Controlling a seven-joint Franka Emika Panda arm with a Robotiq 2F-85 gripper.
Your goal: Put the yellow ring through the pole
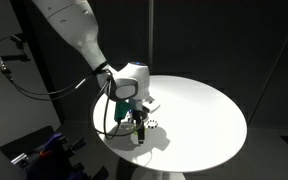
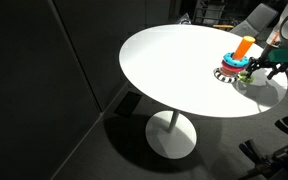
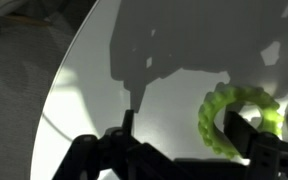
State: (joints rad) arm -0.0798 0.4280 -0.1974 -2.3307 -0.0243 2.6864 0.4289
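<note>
The yellow ring [image 3: 208, 122] is a bumpy pale yellow-green ring low on the white table, at the right of the wrist view. My gripper [image 3: 184, 125] is open, its fingers wide apart. The left finger stands clear of the ring. The right finger's tip sits at the ring's hole; I cannot tell whether it touches the ring. In an exterior view the pole [image 2: 245, 46] shows its orange top above coloured rings, with my gripper [image 2: 259, 68] right beside it. In an exterior view my gripper [image 1: 134, 114] hangs low over the table and mostly hides the toy.
The round white table [image 2: 174, 60] stands on a single pedestal against dark walls. A black-and-white speckled ring [image 2: 226, 73] lies at the toy's foot, and also shows in an exterior view [image 1: 152, 125]. The toy sits well in from the table edge [image 1: 124, 145].
</note>
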